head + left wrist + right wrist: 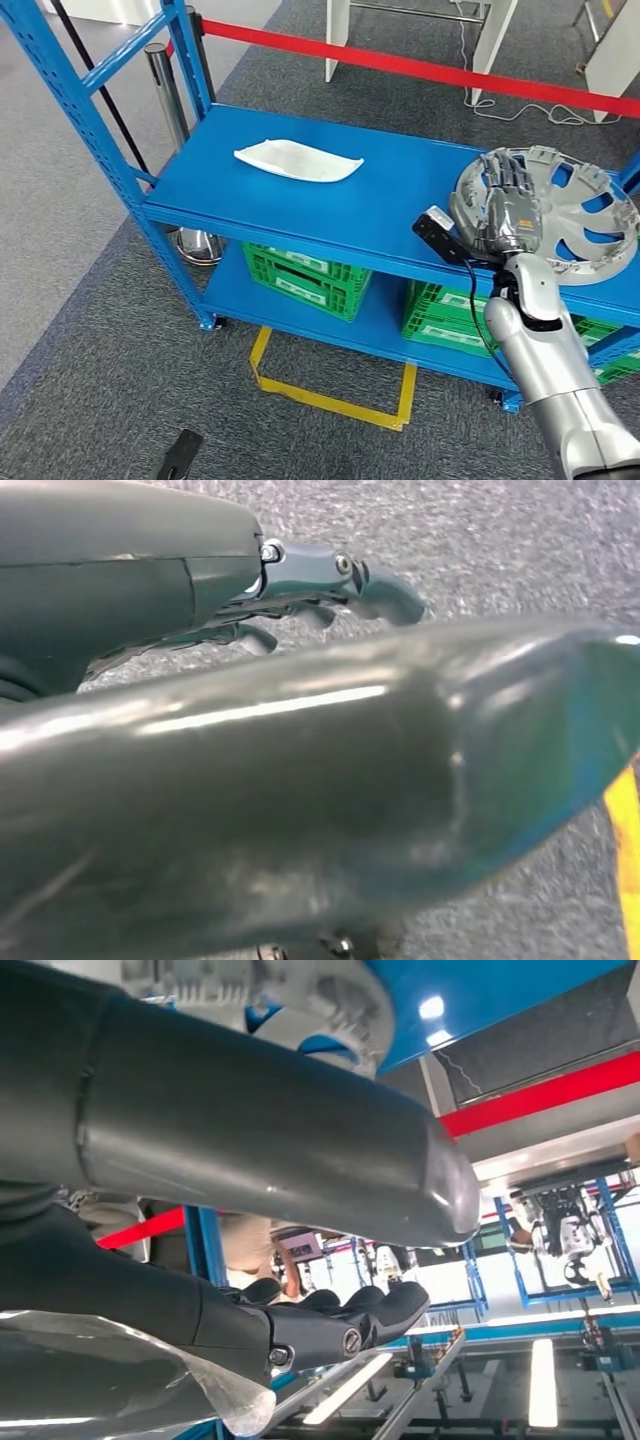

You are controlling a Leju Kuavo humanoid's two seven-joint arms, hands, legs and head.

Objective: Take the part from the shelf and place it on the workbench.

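A silver wheel cover (581,215) lies at the right end of the blue shelf's top board (377,200). My right hand (504,205) lies over its left rim, back of the hand toward me, fingers reaching onto the cover. In the right wrist view the thick thumb (264,1130) and the dark fingers (340,1320) stand apart with background showing between their tips, and a piece of the wheel cover (317,1000) is beside the thumb. A white curved part (298,160) lies mid-shelf, well to the left. My left hand (317,580) hangs over the carpet, fingers straight, holding nothing.
Green crates (309,275) (445,310) stand on the lower board. A red barrier belt (423,68) and a chrome post (167,90) run behind the shelf. Blue uprights (83,110) frame its left end. Yellow tape (332,400) marks the carpet in front.
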